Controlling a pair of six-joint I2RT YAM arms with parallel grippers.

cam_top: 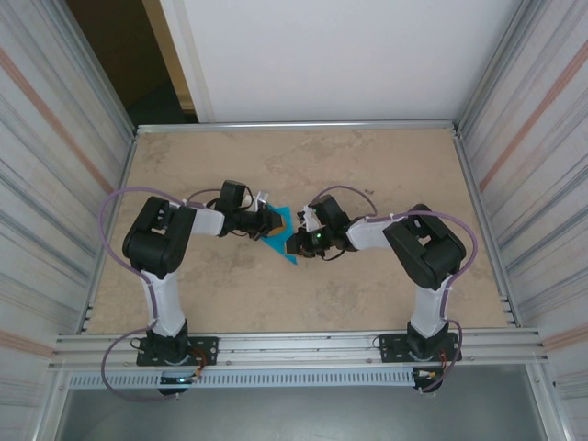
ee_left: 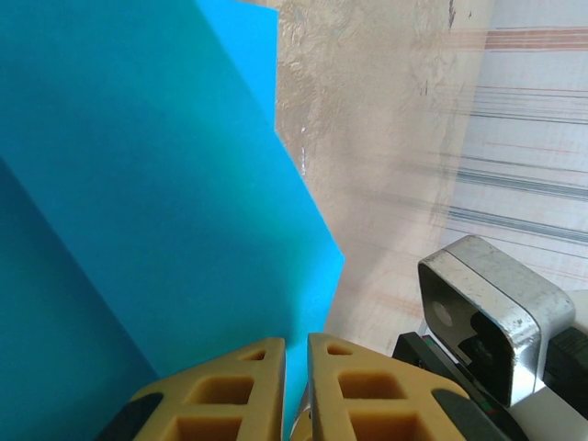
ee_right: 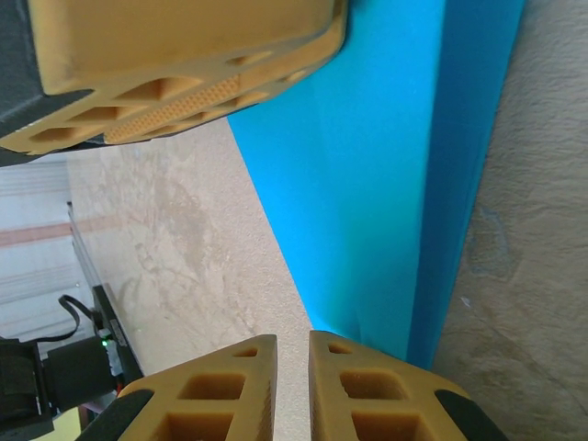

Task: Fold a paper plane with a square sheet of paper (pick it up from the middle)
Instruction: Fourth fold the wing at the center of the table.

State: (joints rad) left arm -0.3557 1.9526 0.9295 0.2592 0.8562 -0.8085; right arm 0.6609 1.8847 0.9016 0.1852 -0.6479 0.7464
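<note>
Over the middle of the mottled beige counter, the thin teal-blue square sheet of paper hangs between the two arms. It reads from above as a narrow pointed wedge, not a flat square.

The left claw sits on the counter-middle's left side. In its wrist view the yellow fingers are closed to a slit and the sheet runs down into it, so it grips the paper. The right claw comes in from the other side. Its fingers are likewise drawn to a slit, with the sheet's lower edge meeting them, and it seems to nip that edge.

The step looks like forming a fold in mid-air. To do it well, both claws should travel together so that the sheet stays lightly taut without tearing. The free edges should line up before any crease is pressed, and one grip should hold firm while the other shifts.

The paper is plain and smooth and already layered. A darker flap crosses it diagonally in the left wrist view, and a darker strip runs down one side in the right. It already tapers to a point like a dart.
</note>
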